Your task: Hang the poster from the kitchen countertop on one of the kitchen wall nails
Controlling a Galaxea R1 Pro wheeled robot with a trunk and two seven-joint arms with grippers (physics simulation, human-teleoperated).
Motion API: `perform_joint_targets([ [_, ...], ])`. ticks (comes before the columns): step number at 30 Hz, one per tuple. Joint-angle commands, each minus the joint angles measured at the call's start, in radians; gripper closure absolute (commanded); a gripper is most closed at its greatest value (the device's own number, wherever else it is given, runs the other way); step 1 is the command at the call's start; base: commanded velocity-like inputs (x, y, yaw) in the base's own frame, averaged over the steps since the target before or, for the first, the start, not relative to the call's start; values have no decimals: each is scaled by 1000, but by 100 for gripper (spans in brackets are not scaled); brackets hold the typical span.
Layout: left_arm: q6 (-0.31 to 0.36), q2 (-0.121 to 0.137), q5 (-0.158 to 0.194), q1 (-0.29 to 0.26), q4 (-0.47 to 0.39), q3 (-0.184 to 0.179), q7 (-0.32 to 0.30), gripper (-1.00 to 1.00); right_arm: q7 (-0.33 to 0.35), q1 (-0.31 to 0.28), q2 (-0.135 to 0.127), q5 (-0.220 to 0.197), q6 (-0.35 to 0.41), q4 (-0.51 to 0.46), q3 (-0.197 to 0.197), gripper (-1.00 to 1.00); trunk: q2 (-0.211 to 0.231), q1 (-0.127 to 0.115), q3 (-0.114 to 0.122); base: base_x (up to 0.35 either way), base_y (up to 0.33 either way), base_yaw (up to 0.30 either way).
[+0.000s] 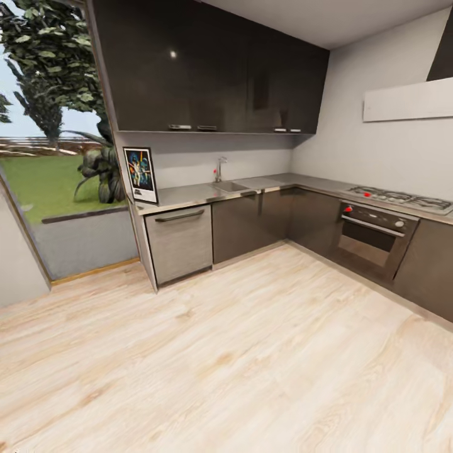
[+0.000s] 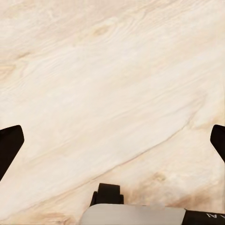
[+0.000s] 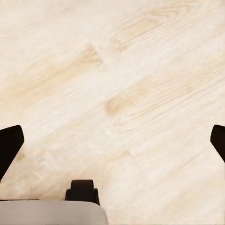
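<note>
The poster (image 1: pixel 141 174) stands upright at the counter's (image 1: pixel 189 196) far-left end; both pincers (image 2: pixel 112 140) (image 3: pixel 112 140) gape wide, empty, over the floor (image 1: pixel 251 352).

Pale wood-grain floor (image 2: pixel 112 84), planks running on a diagonal, light beige with a few darker tan knots and streaks. Left gripper (image 2: pixel 112 140) hangs over it, fingers spread wide: one black fingertip (image 2: pixel 9 147) pokes in at one side edge, the other at the opposite edge. Nothing between them but bare floor. Near edge of frame: small black mount block (image 2: pixel 108 193) and a grey-white wrist housing (image 2: pixel 136 214), faint lettering, unreadable.
</note>
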Motion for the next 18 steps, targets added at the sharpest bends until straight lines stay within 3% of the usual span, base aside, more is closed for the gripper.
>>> perform_joint_targets([
  [1, -1, 0, 0, 0, -1, 1, 0, -100, -5, -1, 0, 4, -2, 1, 3, -100, 0, 1, -1, 325, -154, 227],
  [18, -1, 1, 0, 0, -1, 1, 0, -100, -2, -1, -4, 5, 1, 1, 4, -100, 0, 1, -2, 322, -160, 29],
])
